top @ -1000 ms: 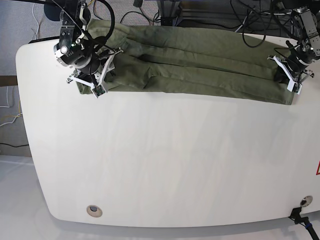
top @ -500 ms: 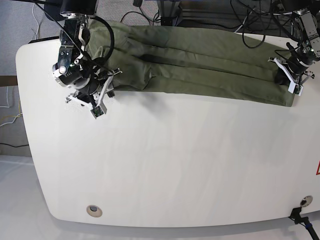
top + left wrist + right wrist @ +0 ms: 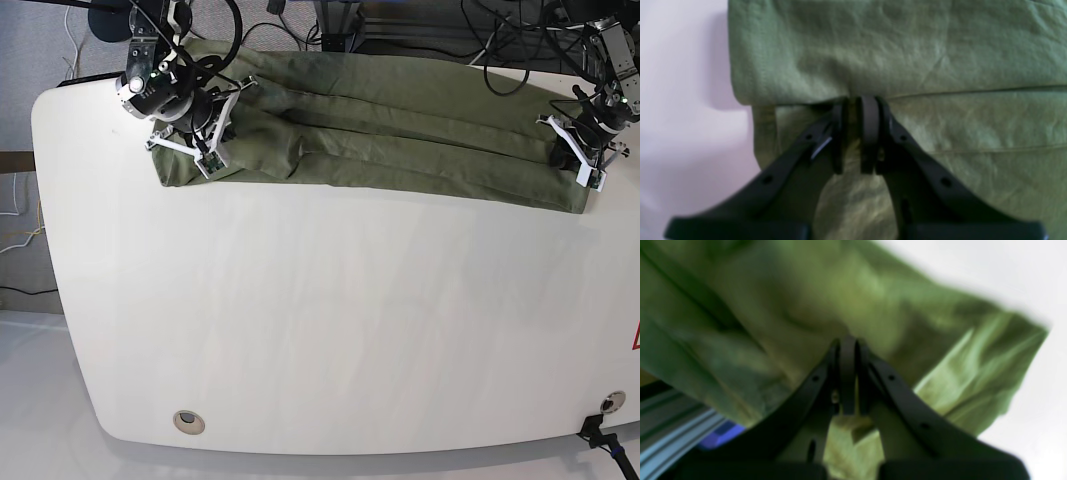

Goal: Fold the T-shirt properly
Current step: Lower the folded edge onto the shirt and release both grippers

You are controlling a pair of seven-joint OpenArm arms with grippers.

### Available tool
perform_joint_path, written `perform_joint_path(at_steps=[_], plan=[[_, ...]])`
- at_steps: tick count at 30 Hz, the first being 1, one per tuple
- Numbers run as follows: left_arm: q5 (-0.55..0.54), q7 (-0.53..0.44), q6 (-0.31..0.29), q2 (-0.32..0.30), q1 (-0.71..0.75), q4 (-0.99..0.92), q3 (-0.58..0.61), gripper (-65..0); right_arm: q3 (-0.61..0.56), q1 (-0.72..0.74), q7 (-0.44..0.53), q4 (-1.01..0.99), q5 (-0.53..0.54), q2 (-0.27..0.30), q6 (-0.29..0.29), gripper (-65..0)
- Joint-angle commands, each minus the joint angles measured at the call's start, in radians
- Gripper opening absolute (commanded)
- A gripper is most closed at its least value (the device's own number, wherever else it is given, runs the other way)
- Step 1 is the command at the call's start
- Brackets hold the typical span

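Observation:
The olive-green T-shirt lies folded into a long band along the table's far side. My left gripper sits at the band's right end. In the left wrist view the left gripper is shut on a fold of the T-shirt near its end. My right gripper rests on the band's left end. In the blurred right wrist view the right gripper is shut, tips pressed into the T-shirt. Whether cloth is pinched there I cannot tell.
The white table stretches toward the near side, with a round hole near its front left. Cables and dark equipment crowd the far edge. A metal rail and a blue object show past the cloth.
The right gripper swung out to the front left, then came back onto the shirt's left end with its jaws closed. The left gripper has stayed in place.

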Motion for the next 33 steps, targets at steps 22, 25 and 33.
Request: perform_joint_path(at_steps=[22,25,33], plan=[[0.072,0.083,0.007,-0.006,-0.054,-0.064,0.007,-59.3,0.002,0.249,0.296,-0.542,0.0,0.098,-0.005,-65.0],[0.078,0.083,0.007,-0.027,-0.113,-0.152,0.003,-59.3,0.004,0.276,0.296,-0.567,-0.002,0.1,-0.006,-65.0],[0.085,0.091,0.007,-0.03,-0.125,-0.093,-0.035,-54.0,0.004,0.273,0.296,-0.567,-0.002,0.1,-0.006,-65.0]])
